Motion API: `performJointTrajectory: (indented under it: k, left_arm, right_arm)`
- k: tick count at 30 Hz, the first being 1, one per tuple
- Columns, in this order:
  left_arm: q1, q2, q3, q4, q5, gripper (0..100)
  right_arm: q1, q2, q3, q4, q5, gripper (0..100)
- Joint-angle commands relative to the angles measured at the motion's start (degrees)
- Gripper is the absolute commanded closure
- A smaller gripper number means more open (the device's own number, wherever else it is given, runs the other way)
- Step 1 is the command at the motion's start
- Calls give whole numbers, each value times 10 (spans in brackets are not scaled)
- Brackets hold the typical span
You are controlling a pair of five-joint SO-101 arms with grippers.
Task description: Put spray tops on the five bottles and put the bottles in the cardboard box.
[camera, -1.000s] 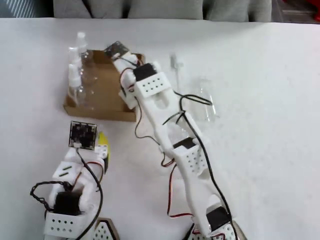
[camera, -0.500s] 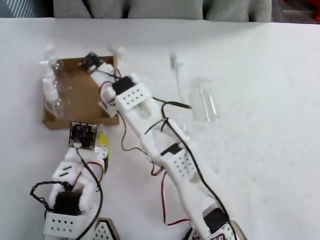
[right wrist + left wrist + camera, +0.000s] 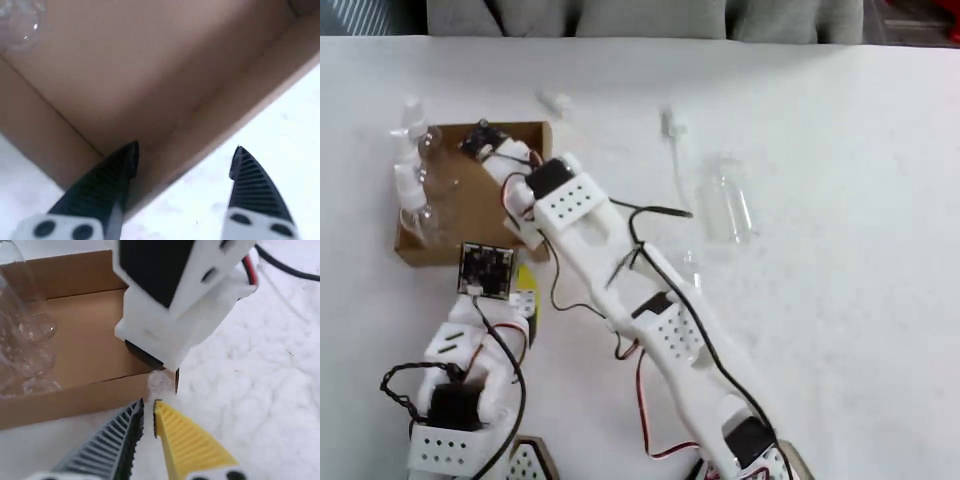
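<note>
While the right arm is hanging over the shallow brown cardboard box (image 3: 430, 250) at ten o'clock in the high view, clear spray-topped plastic bottles (image 3: 412, 185) are standing along the box's nine o'clock wall. Another clear bottle (image 3: 730, 210) is lying at one o'clock, its long axis running twelve to six. In the left wrist view, the left gripper (image 3: 148, 404) is showing a bare slit between its fingers, just outside the box. In the right wrist view, the right gripper (image 3: 185, 149) is holding its fingers wide, straddling a box wall.

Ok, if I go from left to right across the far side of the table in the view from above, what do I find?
First the clear bottles standing in the cardboard box → small white piece → spray top → lying bottle.
</note>
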Motion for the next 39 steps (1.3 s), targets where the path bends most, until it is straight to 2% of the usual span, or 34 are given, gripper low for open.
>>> performJointTrajectory:
  k: [1,4,11,16,18,23,29,35,39]
  left_arm:
    - [-4,7,0,2,-4,944]
    - [-4,7,0,2,-4,943]
    - [-4,7,0,2,-4,943]
    - [-4,7,0,2,-4,943]
    - [-4,7,0,2,-4,944]
    - [-5,7,0,2,-4,945]
    - [-5,7,0,2,-4,945]
    - [-5,7,0,2,-4,945]
    - [-5,7,0,2,-4,945]
  right_arm:
    - [16,-12,-108,99,2,732]
    - [36,-12,-185,160,6,733]
    - [119,-44,-199,158,4,741]
    - [143,-49,-203,137,7,885]
    - [155,-45,-197,107,7,906]
    - [196,18,-197,7,8,824]
    - [198,98,-203,-89,10,762]
    - [182,142,-197,-141,141,762]
    - [186,204,-203,-200,178,762]
